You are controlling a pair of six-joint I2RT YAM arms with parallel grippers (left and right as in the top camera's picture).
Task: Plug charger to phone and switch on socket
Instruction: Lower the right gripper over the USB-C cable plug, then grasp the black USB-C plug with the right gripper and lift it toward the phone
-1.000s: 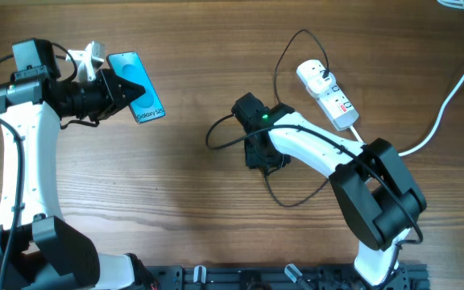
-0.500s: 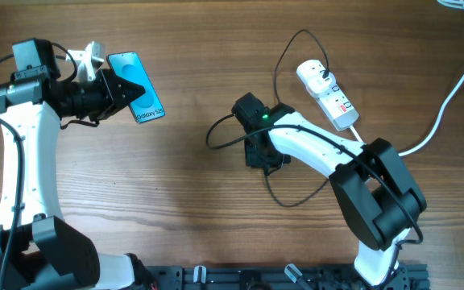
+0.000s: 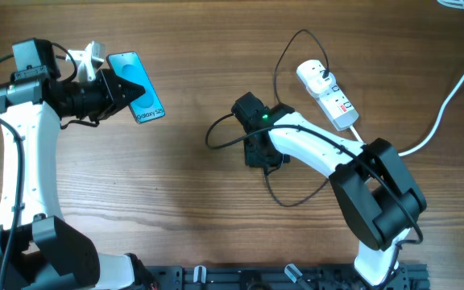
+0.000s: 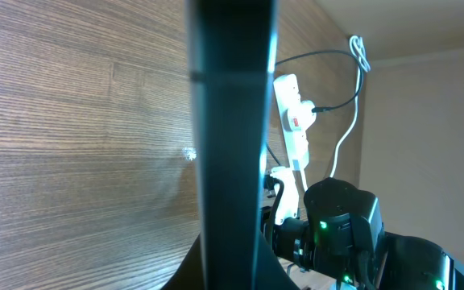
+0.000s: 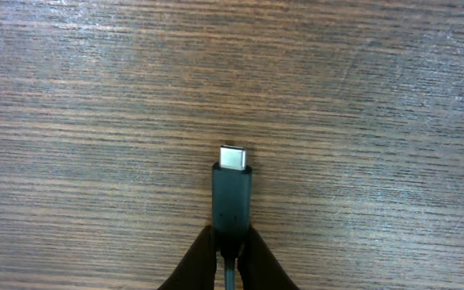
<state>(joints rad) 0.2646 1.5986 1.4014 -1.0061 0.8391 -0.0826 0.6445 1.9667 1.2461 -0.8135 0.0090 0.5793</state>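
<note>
Matching the overhead view of a second ago throughout: left pincer [image 3: 134, 89] clenched on the phone [image 3: 148, 105] near the tabletop's [image 3: 176, 209] far-left corner, socket [image 3: 329, 93] far right. Shown only by the right wrist: right pincer [image 5: 230, 246] pinching the charger [image 5: 232, 193] behind its bare metal tip, mid-tabletop.

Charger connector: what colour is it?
Black connector with a silver tip; right wrist view shows it best.

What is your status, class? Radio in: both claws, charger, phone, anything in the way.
Left claw shut on phone. Right claw shut on charger behind its tip, not plugged in. Only the right arm's own cable lies between them.
</note>
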